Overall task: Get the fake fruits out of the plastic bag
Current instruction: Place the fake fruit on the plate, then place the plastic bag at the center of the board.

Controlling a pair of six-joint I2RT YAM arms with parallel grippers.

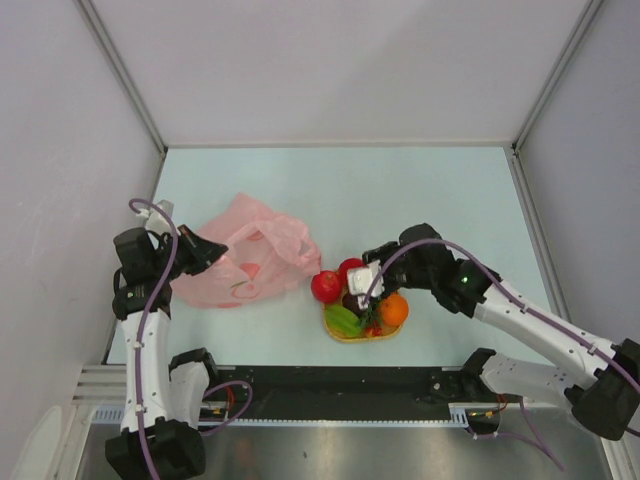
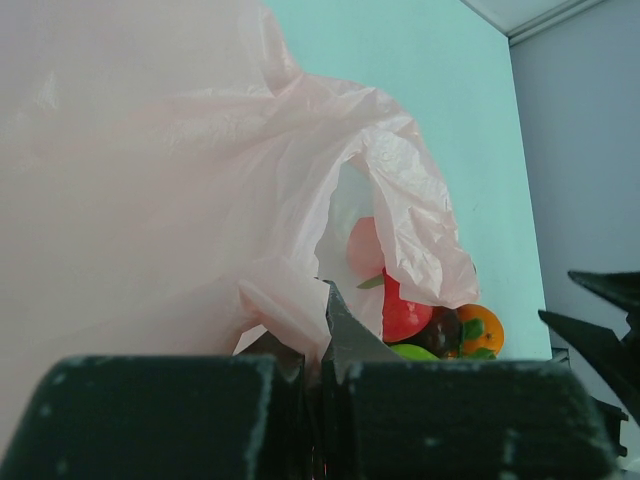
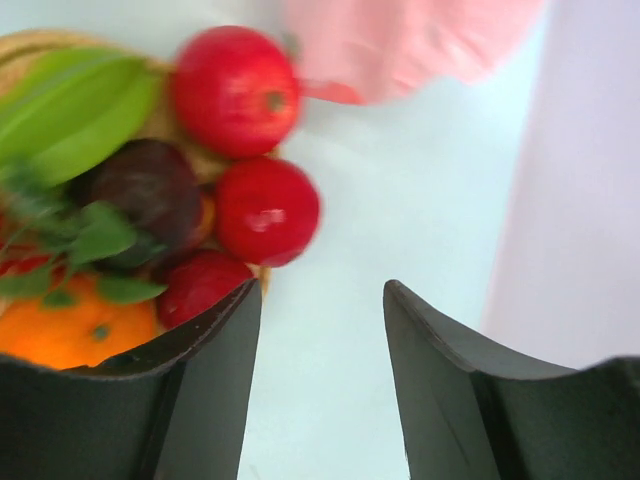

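Note:
The pink plastic bag (image 1: 245, 258) lies crumpled at the left of the table and fills the left wrist view (image 2: 170, 180). My left gripper (image 1: 203, 250) is shut on a fold of the bag (image 2: 315, 335). The fake fruits sit together right of the bag: three red ones (image 1: 325, 286) (image 1: 350, 267), a purple one (image 1: 356, 301), a green one (image 1: 343, 320) and an orange one (image 1: 393, 310). The right wrist view shows three red fruits (image 3: 265, 210), the purple (image 3: 150, 185), the green (image 3: 70, 110) and the orange (image 3: 70, 330). My right gripper (image 1: 366, 281) is open and empty above them (image 3: 320, 300).
A woven orange-tan basket holds the fruit pile. Grey walls stand close on the left and right. The black rail with the arm bases (image 1: 330, 385) runs along the near edge.

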